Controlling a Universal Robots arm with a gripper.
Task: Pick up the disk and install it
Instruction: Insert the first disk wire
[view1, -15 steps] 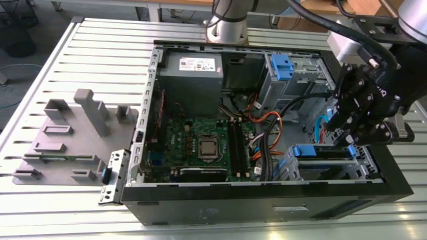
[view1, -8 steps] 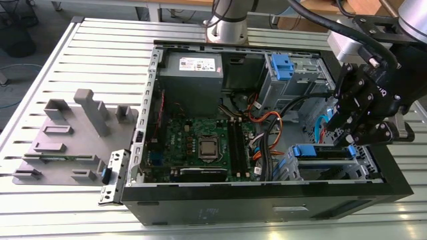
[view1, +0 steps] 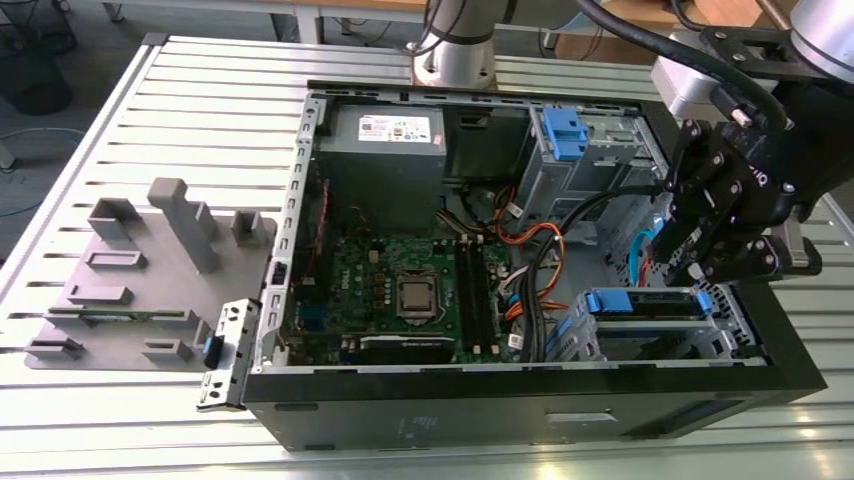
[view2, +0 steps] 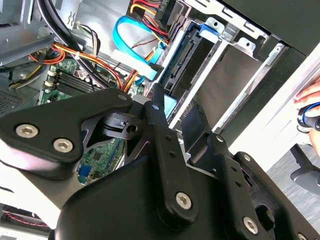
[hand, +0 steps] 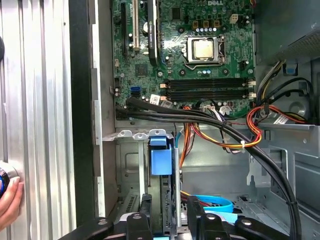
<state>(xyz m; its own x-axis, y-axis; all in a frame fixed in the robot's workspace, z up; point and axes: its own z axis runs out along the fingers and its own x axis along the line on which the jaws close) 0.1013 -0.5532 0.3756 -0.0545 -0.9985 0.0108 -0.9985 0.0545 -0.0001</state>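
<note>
Slatted metal table (view1: 120, 120) carries the open computer case (view1: 534, 410) — your disk (view1: 645, 304) sits in the bay at the case's front corner, directly beneath your gripper (view1: 701, 268). Its long axis seems to point toward the motherboard (view1: 400, 285). The fingers (hand: 145, 217) stand apart, one on each side of its edge — apparently not clamped.
</note>
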